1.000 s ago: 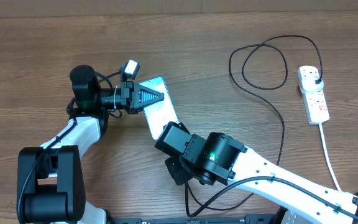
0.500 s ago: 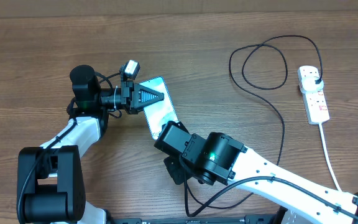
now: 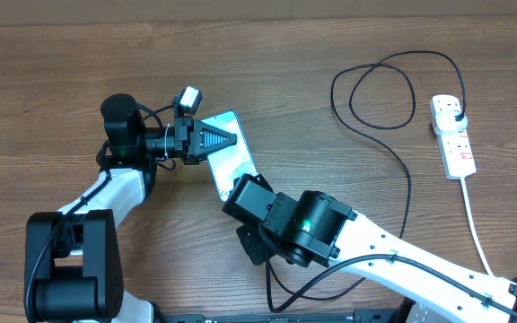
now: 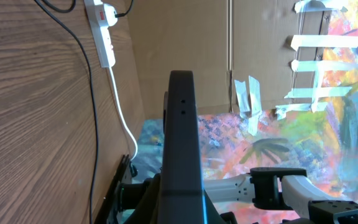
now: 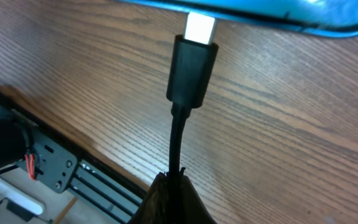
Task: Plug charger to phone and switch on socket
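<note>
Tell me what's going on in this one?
The left tool grips the phone by its edge, steadying it. The right tool pinches the charger just behind its connector, whose metal tip sits at the phone's edge, not visibly pushed home. The charger's plug is in the socket; the switches are too small to read.

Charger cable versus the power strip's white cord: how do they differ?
The charger cable is thin and black; the cord is thicker and white. The charger cable curls in a loop, while the cord runs almost straight out of the picture. The right gripper holds the charger cable's tip at the phone; nothing holds the cord. Both start at the power strip.
</note>
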Tool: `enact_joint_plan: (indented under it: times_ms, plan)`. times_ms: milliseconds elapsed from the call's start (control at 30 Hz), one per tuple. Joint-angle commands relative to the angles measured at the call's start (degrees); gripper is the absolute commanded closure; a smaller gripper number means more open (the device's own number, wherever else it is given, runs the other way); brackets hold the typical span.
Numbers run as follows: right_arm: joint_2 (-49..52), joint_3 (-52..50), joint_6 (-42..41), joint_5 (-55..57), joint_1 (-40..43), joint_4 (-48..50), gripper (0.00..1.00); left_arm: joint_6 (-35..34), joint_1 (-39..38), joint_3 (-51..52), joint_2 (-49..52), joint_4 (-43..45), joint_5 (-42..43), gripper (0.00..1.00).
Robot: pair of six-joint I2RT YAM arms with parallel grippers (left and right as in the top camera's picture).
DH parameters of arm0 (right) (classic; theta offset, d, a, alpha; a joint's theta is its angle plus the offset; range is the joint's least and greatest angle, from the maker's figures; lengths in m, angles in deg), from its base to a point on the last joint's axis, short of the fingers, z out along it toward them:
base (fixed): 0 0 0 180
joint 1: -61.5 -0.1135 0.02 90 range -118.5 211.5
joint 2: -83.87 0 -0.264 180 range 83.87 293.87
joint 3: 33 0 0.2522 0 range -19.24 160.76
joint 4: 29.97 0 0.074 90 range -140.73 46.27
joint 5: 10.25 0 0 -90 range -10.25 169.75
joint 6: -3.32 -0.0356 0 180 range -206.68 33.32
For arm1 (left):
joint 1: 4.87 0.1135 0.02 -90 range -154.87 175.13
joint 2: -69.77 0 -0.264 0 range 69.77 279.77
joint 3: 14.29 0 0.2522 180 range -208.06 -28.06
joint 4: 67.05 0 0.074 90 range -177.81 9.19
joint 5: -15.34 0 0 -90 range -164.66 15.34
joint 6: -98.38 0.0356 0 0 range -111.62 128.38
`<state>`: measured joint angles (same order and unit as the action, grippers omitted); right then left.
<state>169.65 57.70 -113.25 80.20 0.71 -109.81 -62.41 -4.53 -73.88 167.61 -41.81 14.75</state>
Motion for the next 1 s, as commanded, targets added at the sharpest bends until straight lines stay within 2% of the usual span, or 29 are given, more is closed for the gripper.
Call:
enact_joint_plan:
  times_ms: [0,400,633,967]
  plan:
    - [0.1,-0.1,1.5,2.5,0.2,0.3,0.96,0.1,-0.4,-0.8,-0.1,0.3,1.3,0.96]
    - [0.1,-0.1,3.2,2.6,0.2,4.2,0.96,0.8,-0.4,-0.8,-0.1,0.3,1.3,0.96]
    - [0.1,-0.1,3.3,9.8,0.2,4.5,0.96,2.3,-0.6,-0.8,-0.1,0.3,1.3,0.96]
    - [0.1,-0.1,3.2,10.0,0.2,4.4,0.96,3.5,-1.9,-0.8,-0.1,0.3,1.3,0.96]
